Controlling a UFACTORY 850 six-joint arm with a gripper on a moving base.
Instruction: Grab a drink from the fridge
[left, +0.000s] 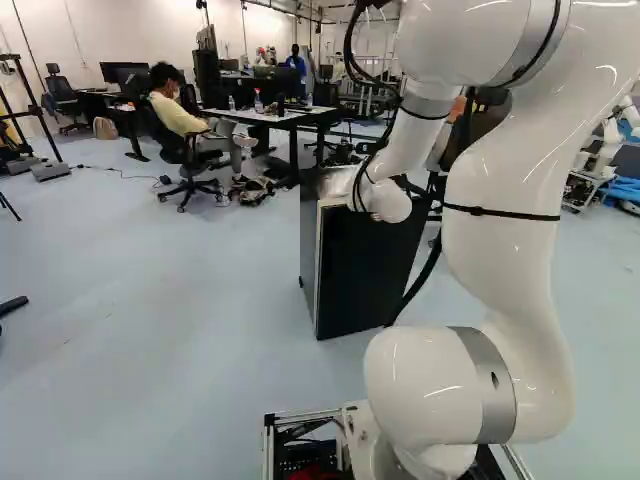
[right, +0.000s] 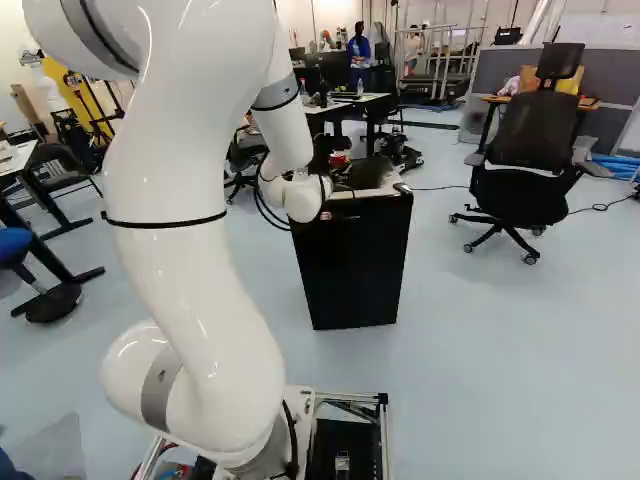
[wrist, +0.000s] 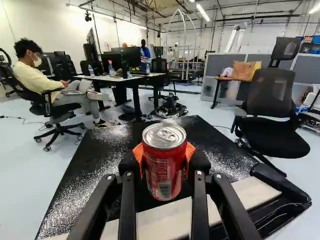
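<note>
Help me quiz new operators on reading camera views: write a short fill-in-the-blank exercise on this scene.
1. The gripper is closed on a can whose side is mostly coloured ____.
2. The finger pads gripping it are ____.
3. In both base views, the front of the fridge is ____.
4. In the right base view, an office chair stands to the ____ of the fridge.

Missing words: red; orange; black; right.

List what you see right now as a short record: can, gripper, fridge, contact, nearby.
can: red drinks can, upright, tab lid unopened
gripper: orange pads on opposite sides of the can, gripping it
fridge: black cabinet ahead of the base; can over its top in the wrist view
contact: cannot tell whether can touches fridge top
nearby: black office chair at right of the right base view
</note>
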